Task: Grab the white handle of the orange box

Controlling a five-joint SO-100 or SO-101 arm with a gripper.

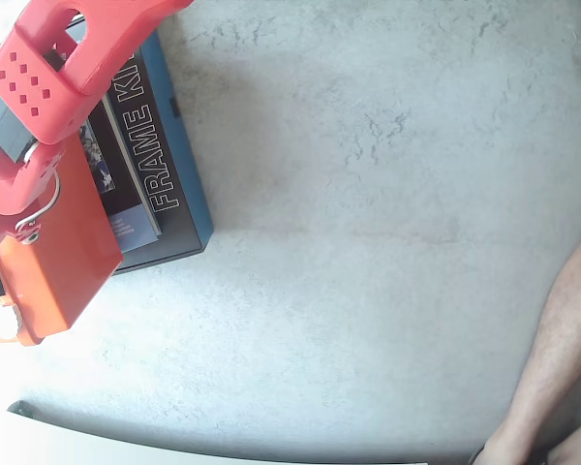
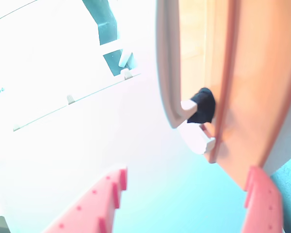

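The orange box lies at the left of the fixed view, leaning partly on a black-and-blue box. Its white handle is at the far left edge, barely visible in the glare. In the wrist view the orange box fills the right side, and the white handle curves down to a black fitting and a white fitting. My gripper is open. Its red fingers stand apart below the handle without touching it.
The black-and-blue "FRAME KIT" box lies under and behind the orange box. A person's bare leg enters at the lower right. The grey mottled tabletop spreads across the middle. The left of the wrist view is washed out by glare.
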